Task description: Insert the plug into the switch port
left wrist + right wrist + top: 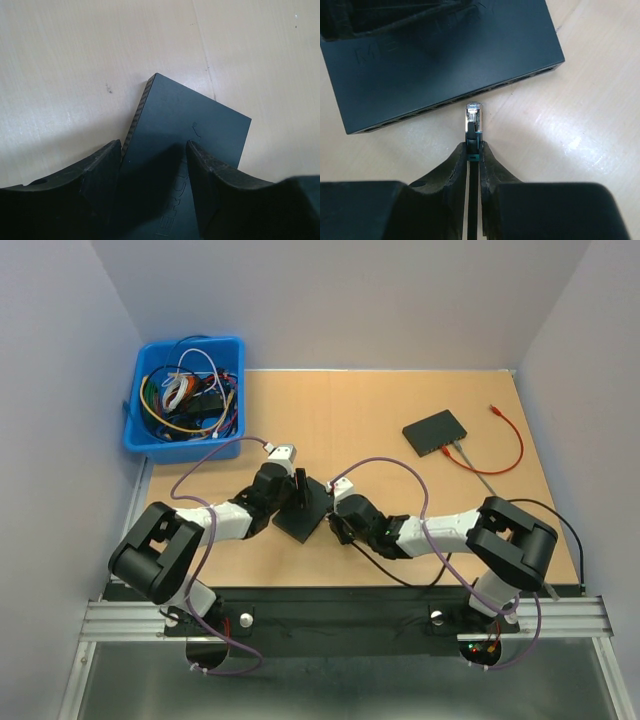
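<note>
A black switch (303, 512) lies on the wooden table between both arms. My left gripper (299, 485) is open above its top face (195, 125); one finger (102, 170) stands at the perforated left edge and the other over the top, and I cannot tell if they touch it. My right gripper (338, 512) is shut on a clear plug (473, 117) with a black cable. In the right wrist view the gripper (474, 146) holds the plug pointing at the switch's port side (470, 97), its tip just short of the port row.
A second black switch (435, 432) lies at the back right with an orange cable (510, 445) and a grey cable attached. A blue bin (146, 436) full of cables stands at the back left. Walls enclose the table on three sides.
</note>
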